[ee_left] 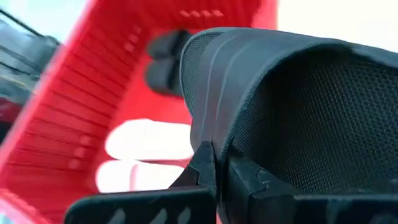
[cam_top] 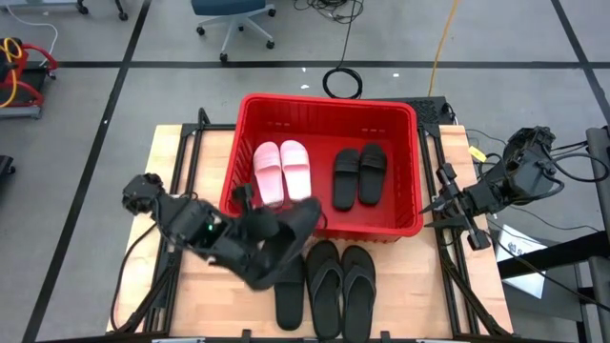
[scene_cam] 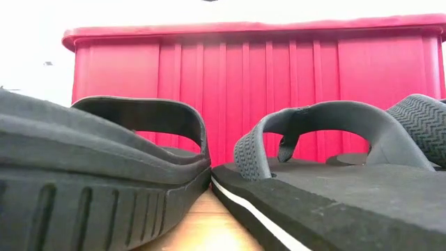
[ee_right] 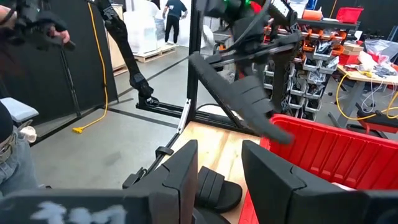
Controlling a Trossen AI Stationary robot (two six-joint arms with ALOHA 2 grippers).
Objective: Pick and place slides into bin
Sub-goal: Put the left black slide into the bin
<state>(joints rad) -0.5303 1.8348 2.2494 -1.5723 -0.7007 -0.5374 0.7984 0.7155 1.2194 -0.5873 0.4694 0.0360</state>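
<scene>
The red bin (cam_top: 400,229) stands at the table's far middle. In it lie a light pink pair of slides (cam_top: 282,171) and a black pair (cam_top: 359,175). My left gripper (cam_top: 274,234) is shut on another black slide (cam_top: 297,221), which hangs over the bin's near-left corner. The right wrist view shows this slide (ee_right: 242,93) slanting down above the bin's rim (ee_right: 323,127). On the table in front of the bin lie a black slide (cam_top: 289,297) and a black flip-flop pair (cam_top: 341,286). My right gripper (ee_right: 217,168) is open at the table's right side, holding nothing. My left gripper pinches an edge of the black slide (ee_left: 211,134) between its two fingers (ee_left: 202,168); which part of the slide that edge belongs to I cannot tell. The slide is lifted clear of the table and slants down toward the bin.
The low view shows the lying black slide (scene_cam: 104,160) and a flip-flop (scene_cam: 313,174) close to the bin's near wall (scene_cam: 258,90). Bare wood (cam_top: 419,286) lies to the right of the flip-flops. Beyond the table, workshop benches and people show in the right wrist view.
</scene>
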